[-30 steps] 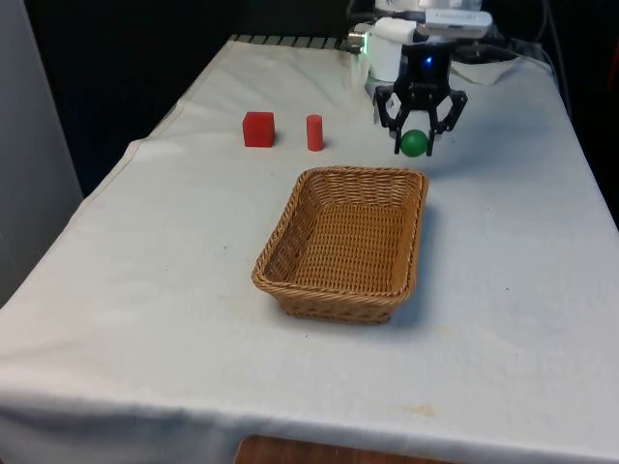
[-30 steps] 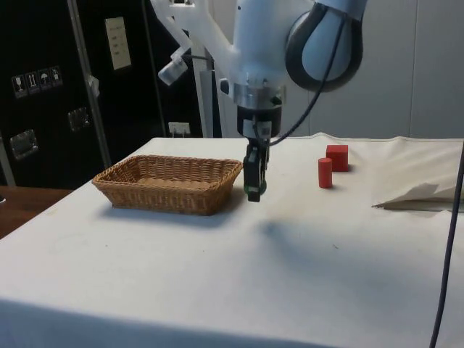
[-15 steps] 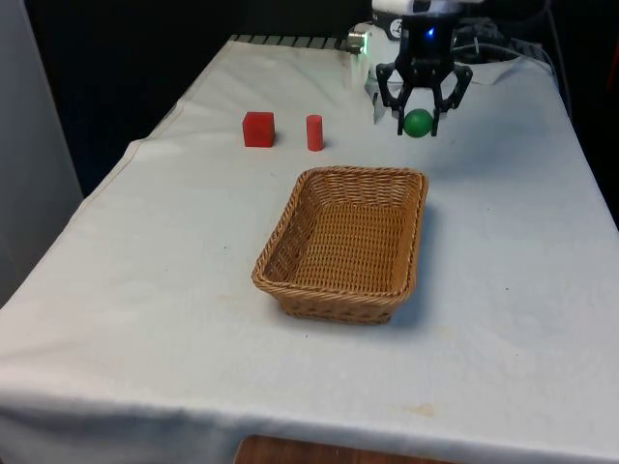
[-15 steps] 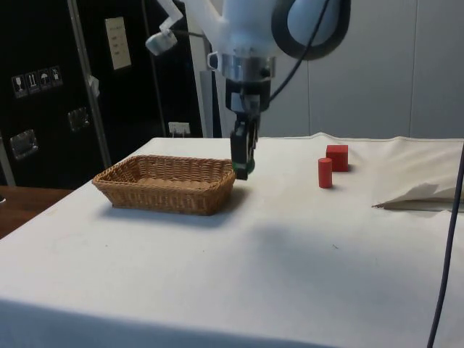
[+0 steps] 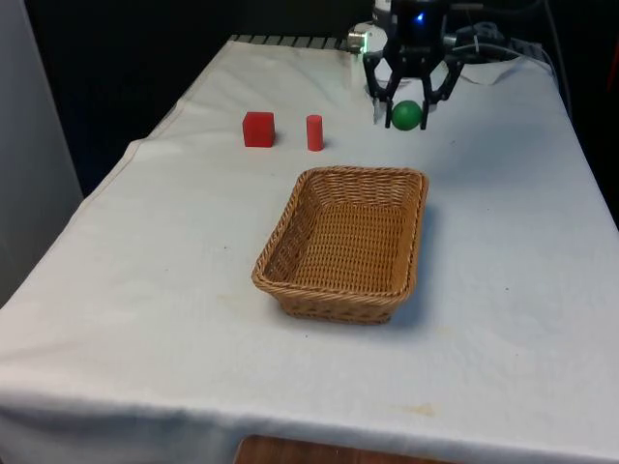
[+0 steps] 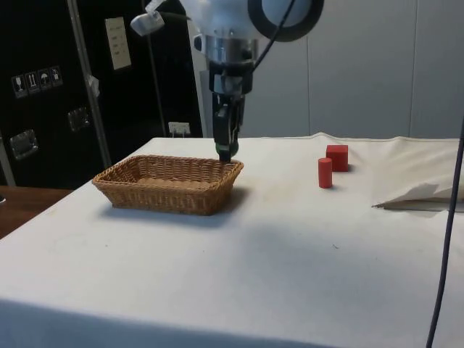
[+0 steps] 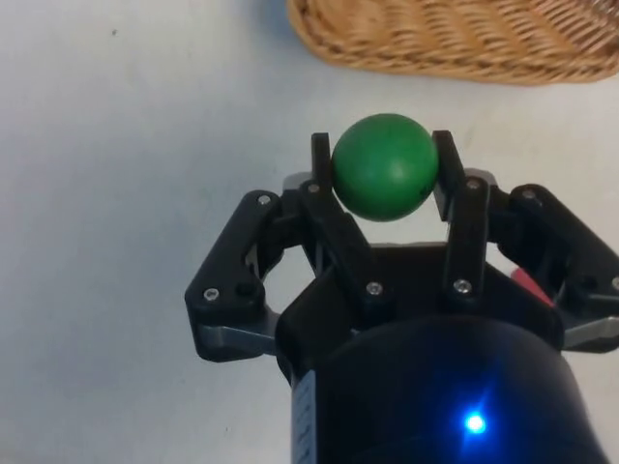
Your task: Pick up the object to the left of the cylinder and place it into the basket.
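Observation:
My black gripper [image 5: 407, 113] hangs above the table beyond the far end of the wicker basket [image 5: 345, 240], shut on a green ball [image 5: 407, 115]. The wrist view has the green ball [image 7: 384, 165] clamped between both fingers, with the basket's rim [image 7: 455, 43] just ahead. From the side, the gripper [image 6: 225, 147] is over the basket's [image 6: 168, 183] near-robot edge. A red cylinder [image 5: 314, 132] stands upright on the cloth, and a red cube [image 5: 258, 129] sits beside it on the front view's left. Both also appear in the side view, cylinder [image 6: 325, 172] and cube [image 6: 336, 157].
A rumpled fold of white cloth [image 6: 420, 194] lies at the side view's right edge. The table's far end holds the robot base with cables [image 5: 493, 58].
The gripper rose with the green ball and shifted toward the front view's left, coming closer to the basket's far edge. The red cube, red cylinder and basket stayed put.

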